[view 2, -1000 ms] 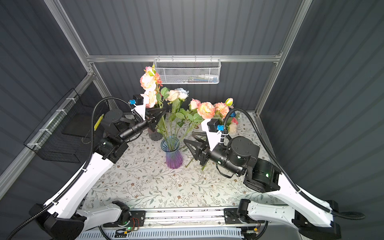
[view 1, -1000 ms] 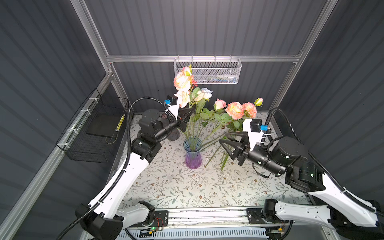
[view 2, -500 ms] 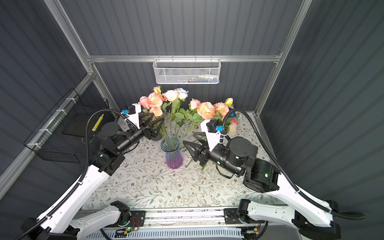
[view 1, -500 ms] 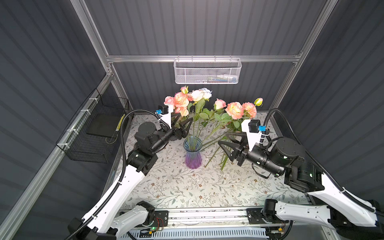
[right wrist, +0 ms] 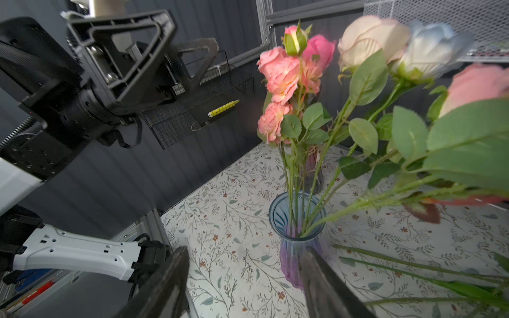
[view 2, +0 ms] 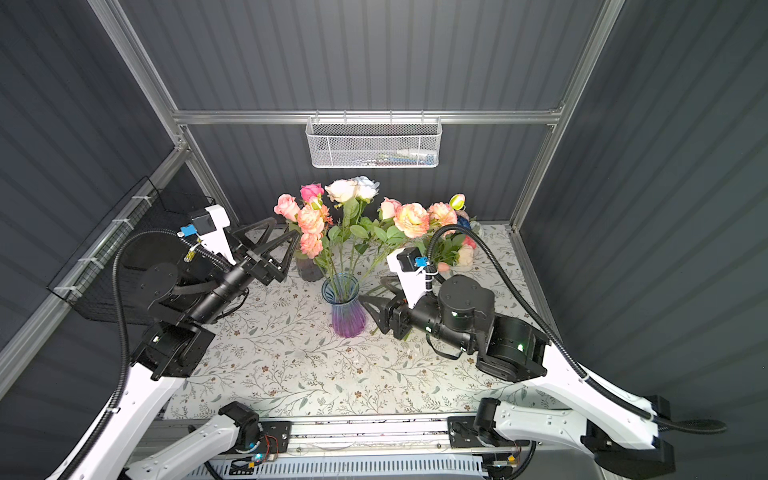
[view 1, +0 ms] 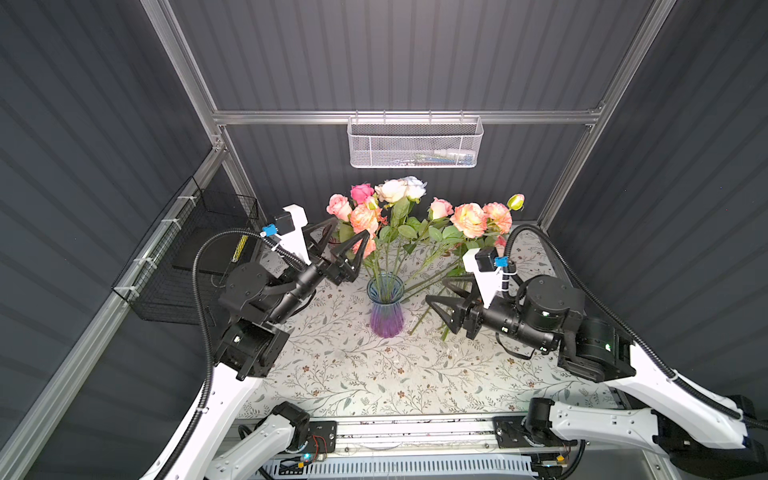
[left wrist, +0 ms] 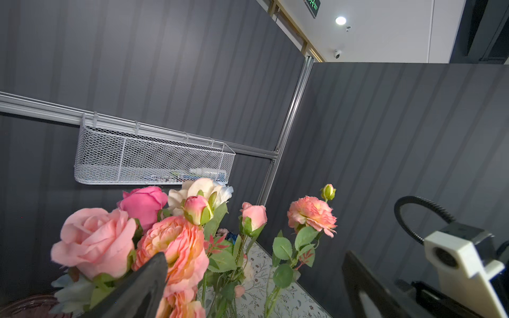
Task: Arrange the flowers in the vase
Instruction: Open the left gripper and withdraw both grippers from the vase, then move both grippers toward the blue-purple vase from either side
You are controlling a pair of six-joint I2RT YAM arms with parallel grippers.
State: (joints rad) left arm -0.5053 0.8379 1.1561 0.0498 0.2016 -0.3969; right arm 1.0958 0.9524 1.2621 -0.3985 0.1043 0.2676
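White mesh basket (view 1: pixel 415 145), floral tablecloth (view 1: pixel 353 374)

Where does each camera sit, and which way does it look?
Top views: high above the front, looking down on table, vase, open left gripper and open right gripper.
Left wrist: on the left arm, looking up past left fingers at flowers and mesh basket.
Right wrist: on the right arm, facing vase and left gripper past right fingers.
Shared: both wrist views show the deep pink rose.
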